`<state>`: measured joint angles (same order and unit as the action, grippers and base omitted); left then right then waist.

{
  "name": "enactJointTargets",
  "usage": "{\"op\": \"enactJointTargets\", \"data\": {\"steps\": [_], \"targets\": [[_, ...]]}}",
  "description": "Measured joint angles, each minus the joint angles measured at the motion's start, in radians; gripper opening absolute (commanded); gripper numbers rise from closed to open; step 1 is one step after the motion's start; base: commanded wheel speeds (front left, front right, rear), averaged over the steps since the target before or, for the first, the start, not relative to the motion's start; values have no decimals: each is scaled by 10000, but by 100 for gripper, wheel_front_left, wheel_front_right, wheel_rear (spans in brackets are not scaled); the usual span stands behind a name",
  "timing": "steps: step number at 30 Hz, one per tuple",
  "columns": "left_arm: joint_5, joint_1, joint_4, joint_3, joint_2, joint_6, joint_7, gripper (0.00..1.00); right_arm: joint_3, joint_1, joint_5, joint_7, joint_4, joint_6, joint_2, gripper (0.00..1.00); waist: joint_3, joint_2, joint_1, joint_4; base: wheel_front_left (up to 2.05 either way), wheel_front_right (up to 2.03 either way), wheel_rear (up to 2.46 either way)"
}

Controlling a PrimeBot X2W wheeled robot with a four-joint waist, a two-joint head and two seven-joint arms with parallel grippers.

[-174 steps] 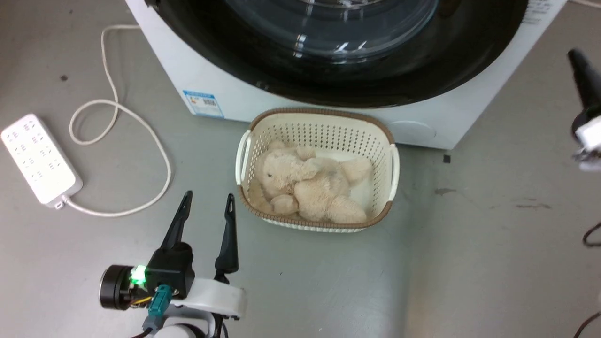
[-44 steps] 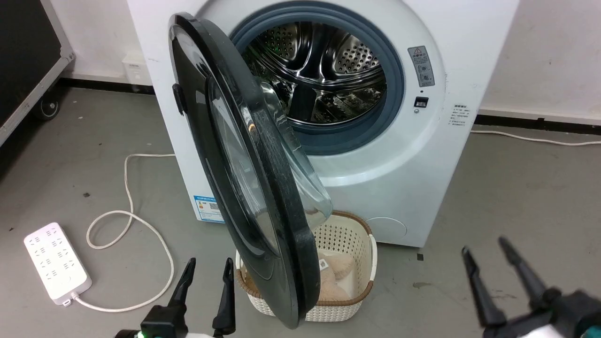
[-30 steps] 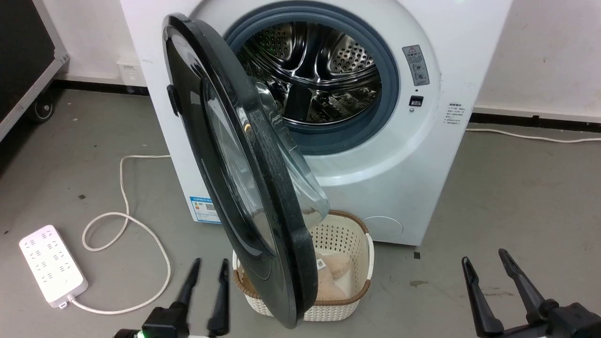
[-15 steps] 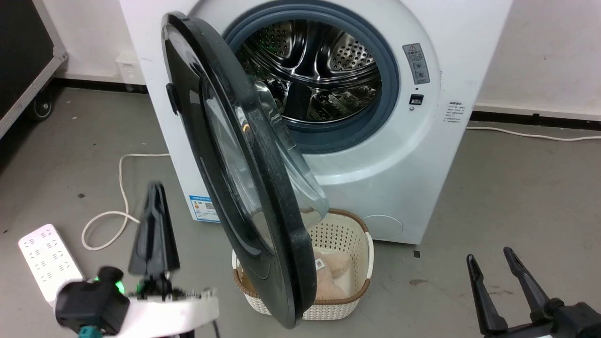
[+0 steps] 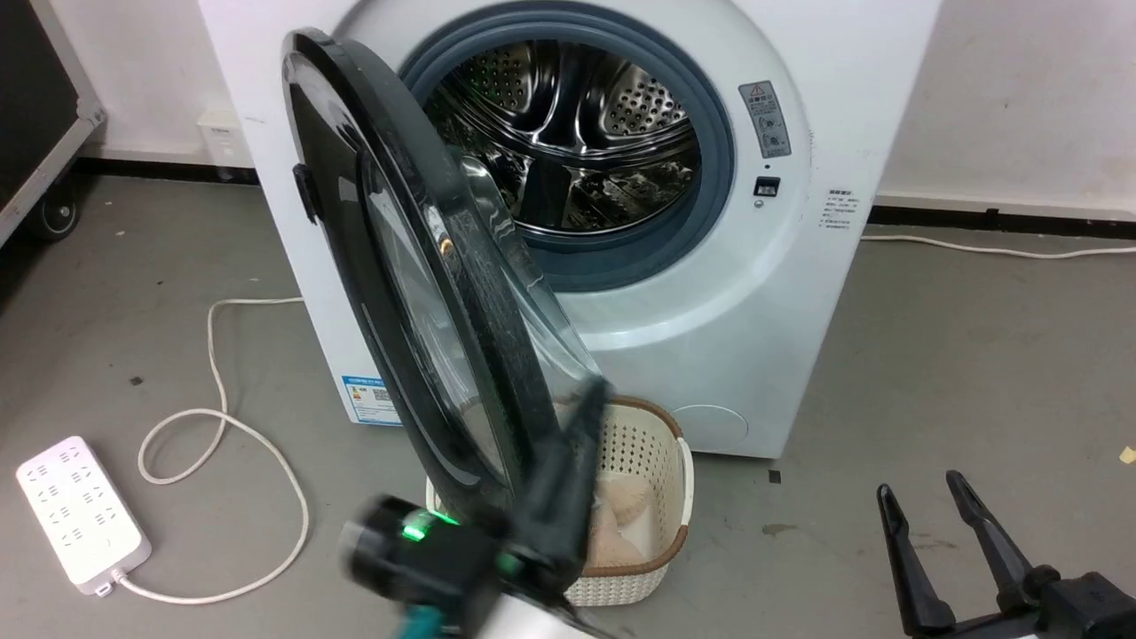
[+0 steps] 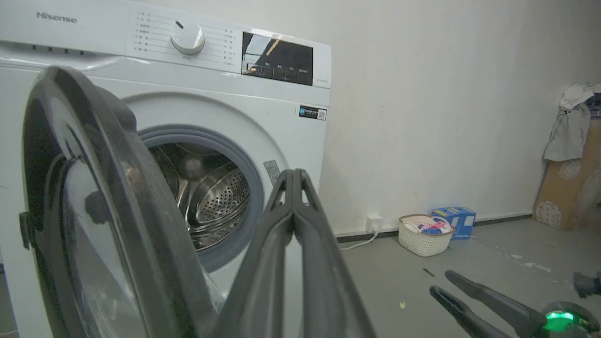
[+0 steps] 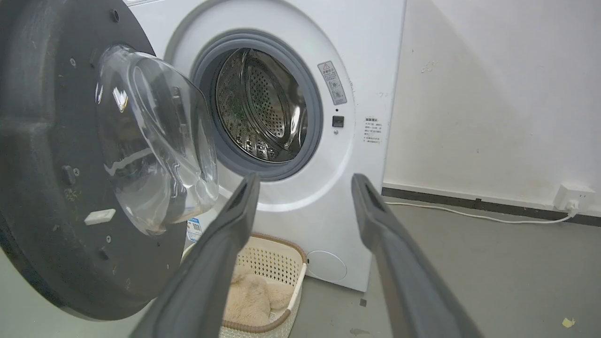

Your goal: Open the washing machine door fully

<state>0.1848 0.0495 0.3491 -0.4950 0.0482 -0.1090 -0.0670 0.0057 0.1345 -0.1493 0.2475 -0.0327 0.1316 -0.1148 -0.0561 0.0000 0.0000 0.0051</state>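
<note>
Grey floor (image 5: 958, 355) carries a basket (image 5: 661, 426) below the partly open washing machine door (image 5: 417, 293). Left pincer (image 6: 293, 174), fingers together, is near the door's 6 o'clock rim. Right pincer (image 5: 919, 485) is apart at 4 o'clock.

Soft even light; left claw (image 5: 593, 399) motion-blurred, glints on the washing machine door (image 5: 399, 266).

Right hand (image 7: 305, 177): fingers spread well apart, held off the floor, pointing at the washing machine (image 7: 328, 225) front. Washing machine door (image 7: 42, 188) at left stands open, its matte black inner face toward the camera and its clear glass bowl (image 7: 150, 141) bulging out. Steel drum (image 7: 263, 103) exposed inside the grey rubber ring. Cream basket (image 7: 272, 256) on the floor at the machine's foot, with a beige plush toy (image 7: 249, 295) inside. Wall socket (image 7: 570, 195) far right; white cable (image 7: 469, 216) lies on the floor by the wall.
</note>
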Motion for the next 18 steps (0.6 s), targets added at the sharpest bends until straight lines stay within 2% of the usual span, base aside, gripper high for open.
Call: {"op": "enactJointTargets", "data": {"steps": [6,12,18], "targets": [[608,-242,-1919,-1076,2,-138,487,0,48,-8,-2,12,117,0,-4,100,97,0,0,-120,0,0,0],[1041,-112,-3319,-865,-2,-566,213,0,48,-11,-2,13,130,0,-6,100,213,0,0,-221,0,0,0],[1269,183,-4330,-485,12,-642,-140,0,33,-9,-2,15,151,0,-2,100,314,0,1,-148,0,0,0]]}}
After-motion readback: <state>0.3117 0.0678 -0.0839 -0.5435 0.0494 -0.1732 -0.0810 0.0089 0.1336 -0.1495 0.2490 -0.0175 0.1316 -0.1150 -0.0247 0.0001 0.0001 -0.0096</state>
